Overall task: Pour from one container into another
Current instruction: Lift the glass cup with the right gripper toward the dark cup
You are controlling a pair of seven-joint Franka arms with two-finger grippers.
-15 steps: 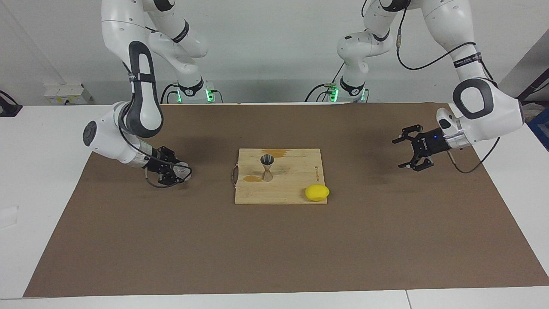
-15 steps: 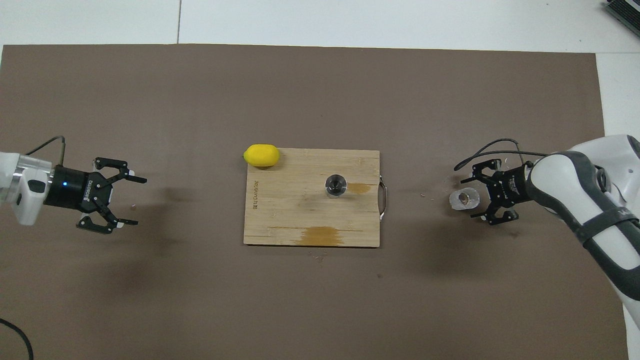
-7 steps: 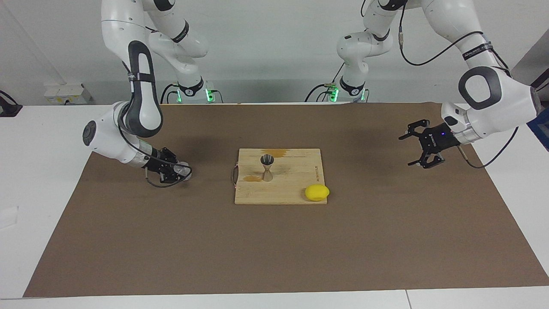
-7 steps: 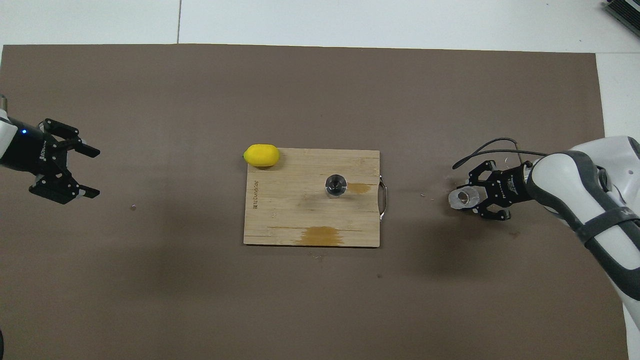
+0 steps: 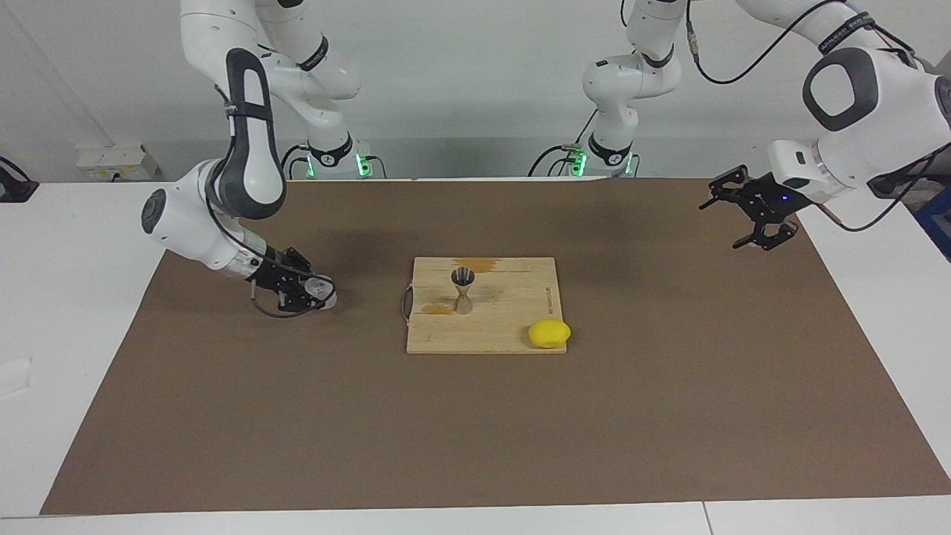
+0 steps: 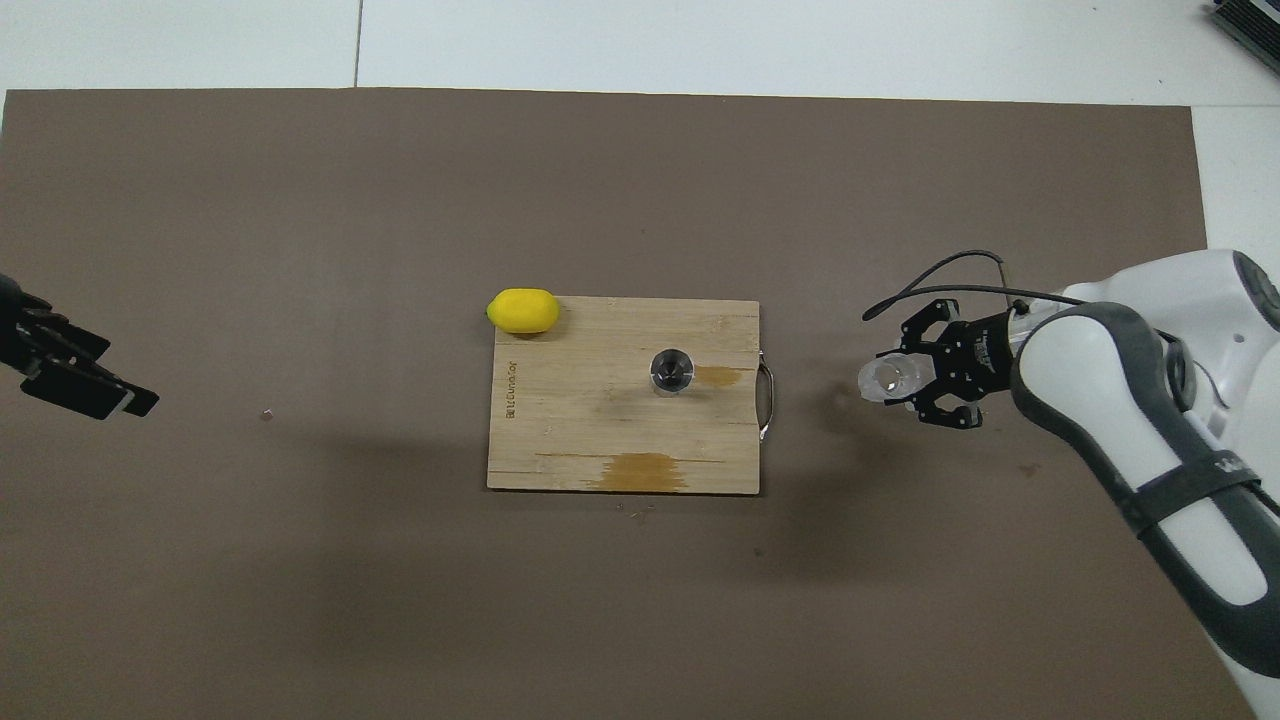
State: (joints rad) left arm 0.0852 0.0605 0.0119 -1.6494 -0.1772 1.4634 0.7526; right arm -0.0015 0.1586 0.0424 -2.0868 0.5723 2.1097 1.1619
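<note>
**Cup in my right gripper, jigger on the board at centre**

Brown matting covers the desk (image 5: 475, 446). At centre frame in the facing view the wooden board (image 5: 513, 327) carries the upright metal jigger (image 5: 463, 290), mouth up. My right gripper (image 5: 308, 290), left of centre in that view, is pinching the clear cup (image 5: 321, 288), apparently just off the mat. The jigger lies straight across from the cup, level with it, toward the frame's middle. My left gripper (image 5: 750, 212), spread wide, is drawing back at upper right. The cup's contents are hard to make out.
</note>
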